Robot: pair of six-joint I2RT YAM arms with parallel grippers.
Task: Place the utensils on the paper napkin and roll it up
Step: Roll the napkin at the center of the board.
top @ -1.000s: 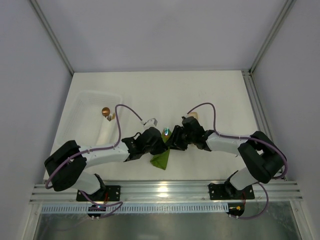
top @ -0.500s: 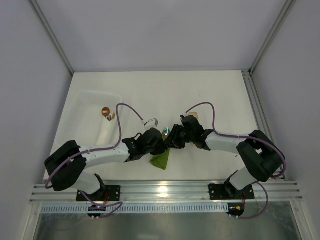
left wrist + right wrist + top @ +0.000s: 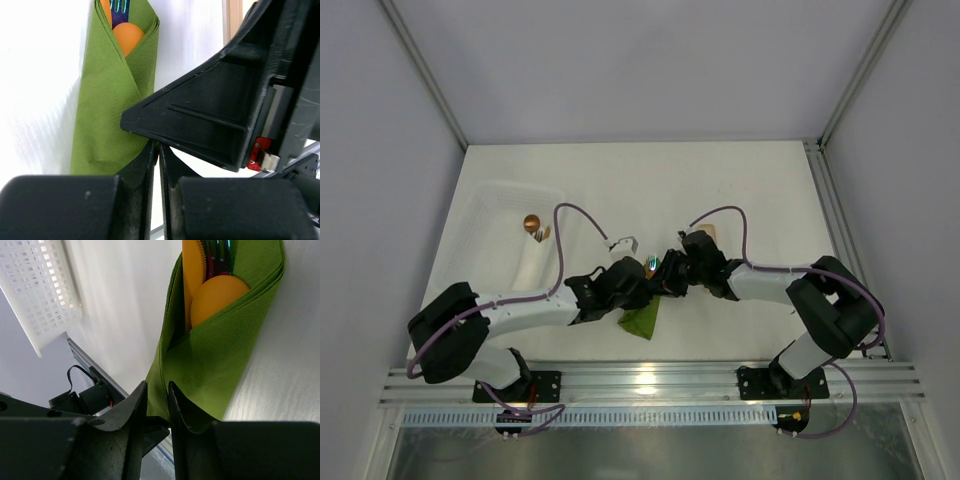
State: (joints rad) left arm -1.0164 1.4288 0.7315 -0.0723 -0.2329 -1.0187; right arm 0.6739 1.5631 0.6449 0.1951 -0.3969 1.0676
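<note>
- Now, the napkin (image 3: 642, 318) is lying folded into a narrow cone on the table (image 3: 750, 190), near its front edge.
- Utensils (image 3: 215, 295) are sitting inside it, orange and iridescent ends poking from its open top.
- Right gripper (image 3: 157, 390) is closing its narrowed jaws around the napkin's folded lower edge, not yet pinching it.
- Left gripper (image 3: 158, 152) is holding its jaws almost pressed together, a thin slit showing, just beside the napkin's bottom corner.
- Tray (image 3: 485, 205) is standing well to the napkin's left.
</note>
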